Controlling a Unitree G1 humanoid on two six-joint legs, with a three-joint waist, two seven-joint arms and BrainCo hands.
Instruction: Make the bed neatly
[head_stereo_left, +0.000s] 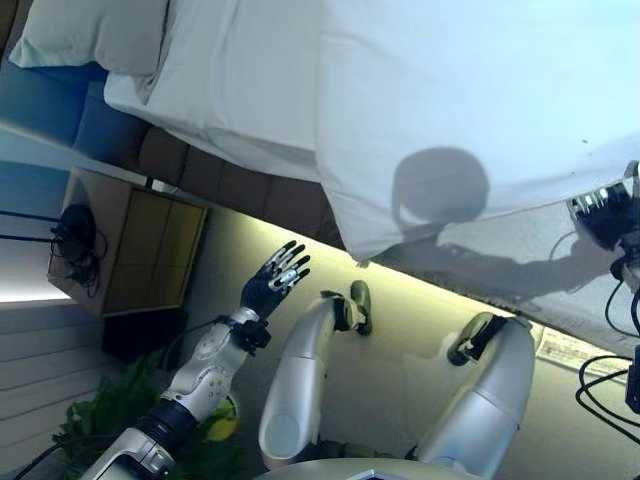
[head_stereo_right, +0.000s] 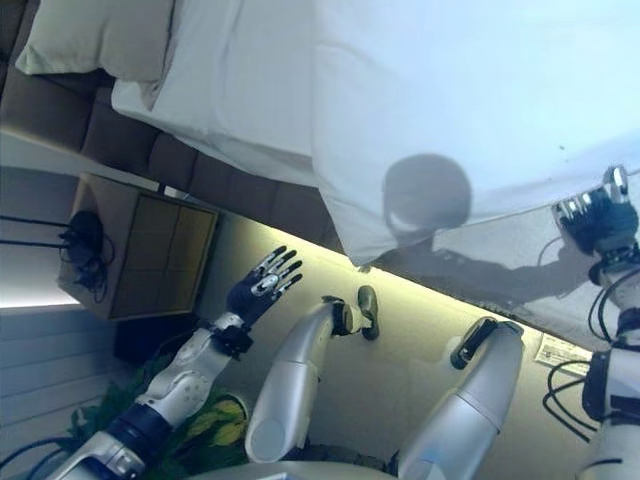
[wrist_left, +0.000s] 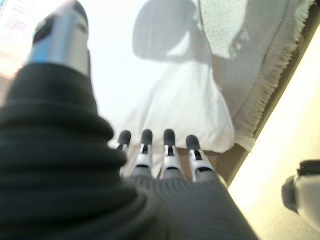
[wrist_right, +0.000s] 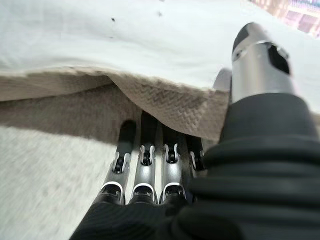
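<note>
We look down on the bed (head_stereo_left: 250, 70), and no writing on it or around it can be read; a slip of paper (head_stereo_left: 572, 352) on the floor near the right arm carries print too small to make out. A white duvet (head_stereo_left: 470, 90) covers most of the mattress, its lower edge ending just above a grey-beige textured blanket (head_stereo_left: 520, 270) that hangs down the bedside. A pillow (head_stereo_left: 95, 35) lies at the head end, and a white sheet (head_stereo_left: 235, 85) shows between pillow and duvet.

The right robot hand (head_stereo_right: 592, 222) is at the duvet's edge. Its own wrist view tells us more than the head views do: the fingers (wrist_right: 141, 172) reach straight under a lifted fold of the blanket (wrist_right: 165, 102), with the thumb (wrist_right: 257, 55) above the fold beside the white duvet (wrist_right: 125, 30). It does not pinch the cloth yet.

The left robot hand (head_stereo_left: 275, 275) is up in free air beside the bed, fingers spread and straight, holding nothing. Its wrist view looks along the straight fingers (wrist_left: 170, 150) toward the duvet corner (wrist_left: 185, 105) and shows the blanket's fringed hem (wrist_left: 272, 80), which the head views do not.

Only the head views show the wooden nightstand (head_stereo_left: 130, 245) by the headboard and a green plant (head_stereo_left: 105, 415) below it.
</note>
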